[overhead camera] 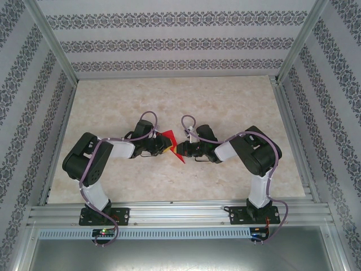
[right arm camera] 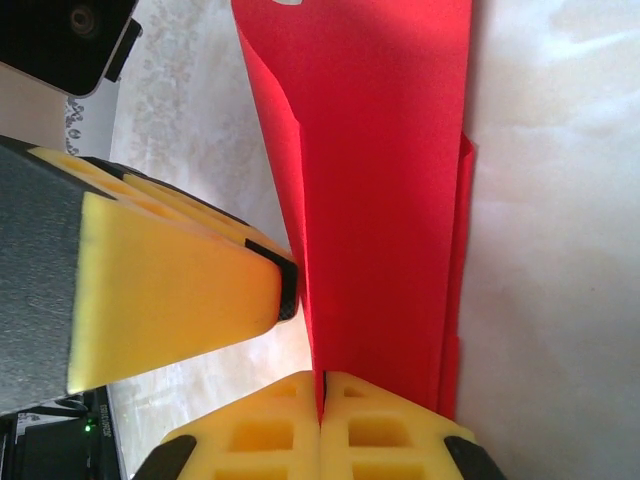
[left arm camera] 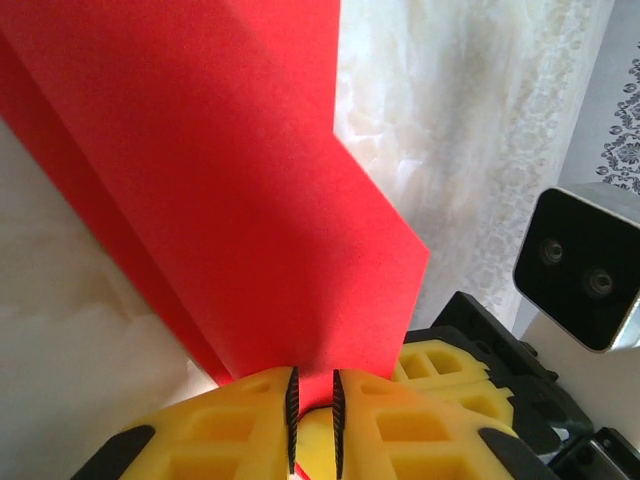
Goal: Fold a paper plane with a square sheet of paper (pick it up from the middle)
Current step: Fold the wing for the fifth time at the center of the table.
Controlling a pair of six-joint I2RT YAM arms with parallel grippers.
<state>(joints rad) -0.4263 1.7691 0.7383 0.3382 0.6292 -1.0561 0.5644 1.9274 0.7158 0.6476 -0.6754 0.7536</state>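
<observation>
The square sheet of paper (overhead camera: 169, 137) is bright red and creased into a long, layered, pointed shape like a paper plane. It hangs between both grippers just above the table's middle. My right gripper (right arm camera: 322, 378) is shut on the lower edge of the sheet (right arm camera: 380, 200), which runs straight up from its jaws. My left gripper (left arm camera: 314, 375) faces it from the other side, its jaws a narrow gap apart with the sheet's (left arm camera: 230, 190) edge passing between them. In the top view the left gripper (overhead camera: 164, 145) and right gripper (overhead camera: 182, 149) nearly touch.
The marble-patterned tabletop (overhead camera: 225, 101) is ringed by an aluminium frame and patterned walls. A left finger (right arm camera: 180, 300) crowds the right wrist view beside the paper. The right gripper's fingers (left arm camera: 445, 372) and its wrist camera (left arm camera: 585, 265) sit close in the left wrist view.
</observation>
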